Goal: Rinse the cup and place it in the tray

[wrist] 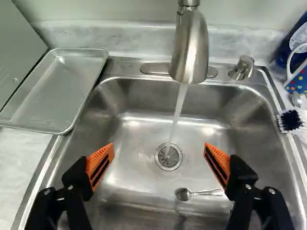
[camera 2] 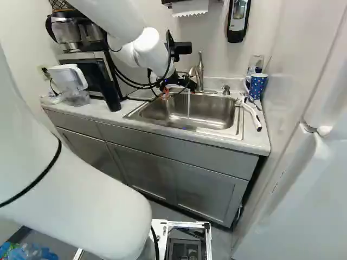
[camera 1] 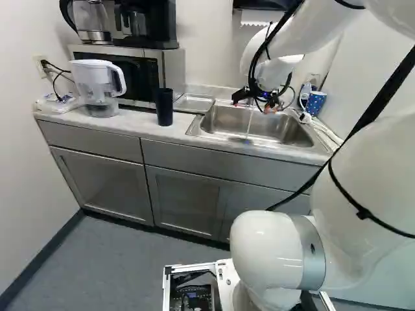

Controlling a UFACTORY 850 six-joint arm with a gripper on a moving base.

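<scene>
Sink (wrist: 132, 177): I'm hovering over it, no cup showing in the basin.
Tray (wrist: 57, 91): lying left of the sink, right edge apparently overlapping the rim. Setting a cup down on that edge might be tipping it.
Faucet (wrist: 190, 50): running. If I'm lifting too high under it, I'm risking a knock on the spout or a soaked wrist.
Gripper (wrist: 159, 148): I'm holding the fingers wide apart, gripping nothing.
Black tumbler (camera 1: 165, 107): standing on the counter, just left of the tray.
Blue dotted mug (camera 2: 256, 85): standing far right of the sink, handle facing the basin. Probably the task's cup, but I'm not certain; wrong pick is risk one. Risk two: catching only the handle, so it's swinging loose; wet sides would be making that worse.
Brush (wrist: 291, 120): lying nearer than the mug, might be snagging a low approach.
Spoon (wrist: 183, 194): lying near right of the drain (wrist: 169, 157), could be tilting anything I'm lowering onto it.
</scene>
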